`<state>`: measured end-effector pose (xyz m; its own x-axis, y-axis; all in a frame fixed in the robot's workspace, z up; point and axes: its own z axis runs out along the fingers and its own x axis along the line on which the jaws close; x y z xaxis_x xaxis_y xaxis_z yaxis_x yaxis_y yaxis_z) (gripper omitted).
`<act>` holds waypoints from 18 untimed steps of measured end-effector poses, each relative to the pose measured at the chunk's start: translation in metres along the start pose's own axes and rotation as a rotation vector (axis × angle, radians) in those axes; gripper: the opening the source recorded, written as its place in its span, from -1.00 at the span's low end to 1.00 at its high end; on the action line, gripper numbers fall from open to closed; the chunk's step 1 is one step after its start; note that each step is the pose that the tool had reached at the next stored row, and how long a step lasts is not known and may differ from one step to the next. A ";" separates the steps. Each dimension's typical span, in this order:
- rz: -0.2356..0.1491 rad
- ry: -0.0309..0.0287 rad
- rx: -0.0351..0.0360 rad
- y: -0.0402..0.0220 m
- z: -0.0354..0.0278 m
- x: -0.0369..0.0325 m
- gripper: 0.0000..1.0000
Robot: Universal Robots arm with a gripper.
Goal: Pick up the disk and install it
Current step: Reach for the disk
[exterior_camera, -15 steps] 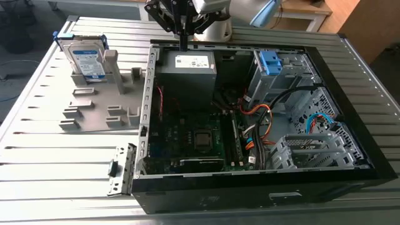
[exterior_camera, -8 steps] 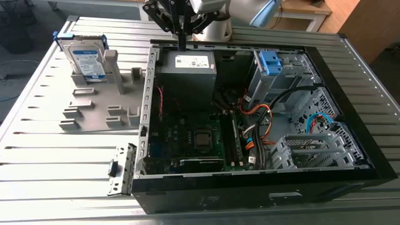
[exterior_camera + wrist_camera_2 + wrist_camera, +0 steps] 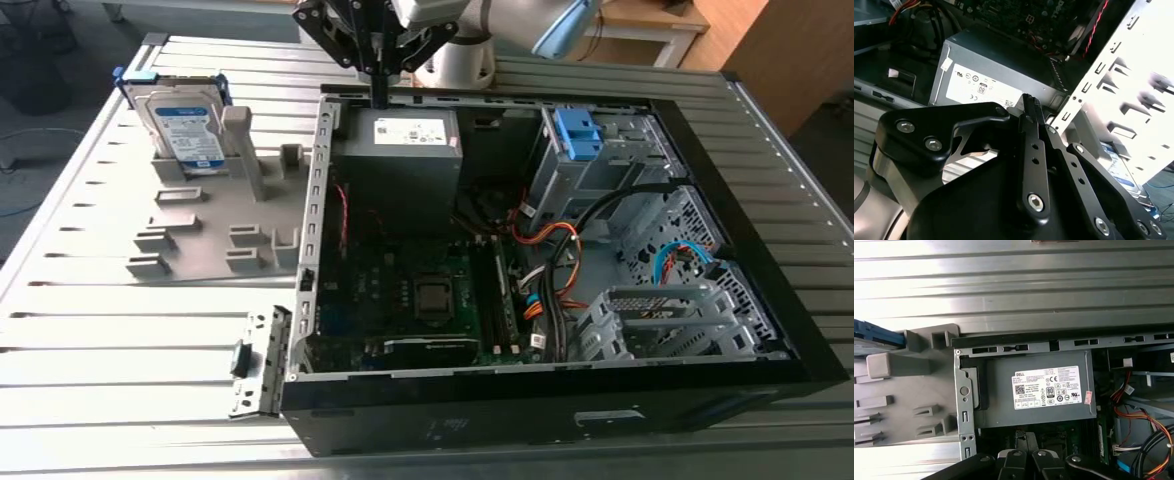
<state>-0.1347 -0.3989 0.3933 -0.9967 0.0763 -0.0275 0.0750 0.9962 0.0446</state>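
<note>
The gripper (image 3: 380, 97) hangs clenched on nothing, its black fingers pressed together, right over the edge of the open computer case (image 3: 747, 300) beside the grey power supply (image 3: 400, 150). In the second wrist view the closed tips (image 3: 1030, 101) sit in front of that supply's white sticker (image 3: 979, 87), with the disk's label (image 3: 1116, 167) peeking past the case's punched wall, a label the exterior view shows plainly. On the exterior view's left the disk (image 3: 187, 125) stands upright in a grey moulded holder (image 3: 200, 235), well apart from the gripper; the first wrist view catches its blue rail (image 3: 874, 334). Moving right come the motherboard (image 3: 400, 290), orange cables (image 3: 561, 250) and a blue bracket (image 3: 577, 135) on the metal bay. Everything rests on a slatted metal table (image 3: 107, 350), with wooden furniture (image 3: 781, 50) behind.
</note>
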 end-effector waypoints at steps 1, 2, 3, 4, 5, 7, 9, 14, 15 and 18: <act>0.000 -0.0001 0.0000 -0.0001 0.0000 0.0008 -0.79; 0.000 -0.0002 -0.0001 -0.0001 0.0000 0.0016 -0.79; 0.000 -0.0001 -0.0001 -0.0001 0.0000 0.0022 -0.79; 0.000 -0.0001 0.0000 -0.0001 -0.0001 0.0025 -0.79; 0.000 0.0000 0.0001 -0.0002 -0.0001 0.0029 -0.79; 0.000 -0.0001 -0.0001 -0.0003 -0.0001 0.0036 -0.79; 0.000 -0.0001 0.0000 -0.0004 -0.0001 0.0045 -0.79; 0.000 -0.0002 0.0000 -0.0006 -0.0003 0.0084 -0.79; 0.000 -0.0002 0.0000 -0.0007 -0.0003 0.0094 -0.79; 0.000 -0.0003 -0.0001 -0.0009 -0.0004 0.0124 -0.79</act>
<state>-0.1472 -0.3989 0.3933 -0.9967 0.0762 -0.0278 0.0749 0.9962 0.0446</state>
